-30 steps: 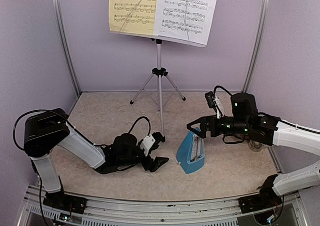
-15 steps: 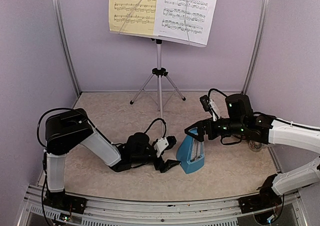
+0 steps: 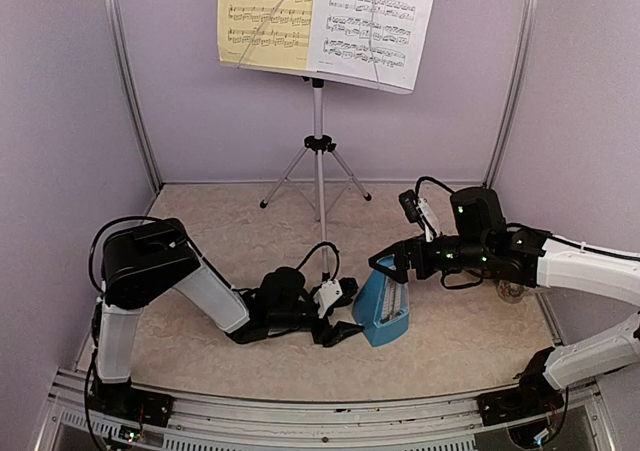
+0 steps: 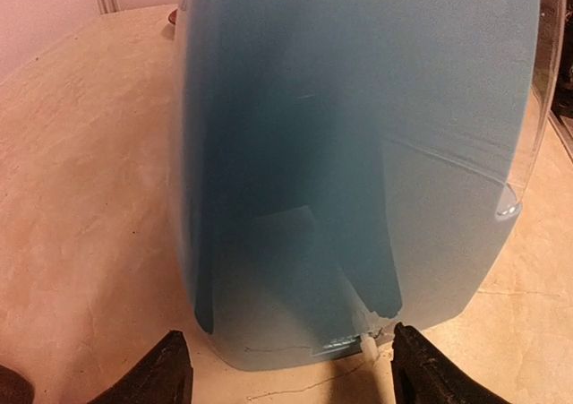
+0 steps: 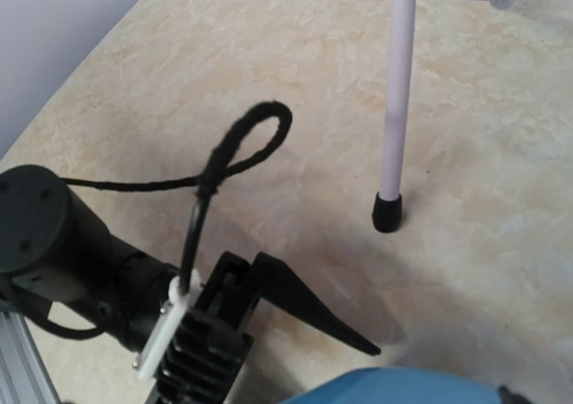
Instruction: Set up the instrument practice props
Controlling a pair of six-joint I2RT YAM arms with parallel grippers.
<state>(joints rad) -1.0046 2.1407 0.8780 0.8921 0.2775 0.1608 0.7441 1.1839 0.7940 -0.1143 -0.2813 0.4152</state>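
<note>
Top external shows the music stand (image 3: 318, 171) upright, with the yellow sheet (image 3: 265, 16) and white sheet (image 3: 375, 21) on its desk. The metronome (image 3: 383, 306) sits just before the stand's near foot. The left gripper (image 4: 288, 350) is spread wide at its base. The right gripper (image 3: 388, 264) is at its top, grip unclear. Likely only the metronome's placing is left.

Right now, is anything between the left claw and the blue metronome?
No. In the left wrist view, only bare tabletop separates the left gripper from the metronome.
</note>
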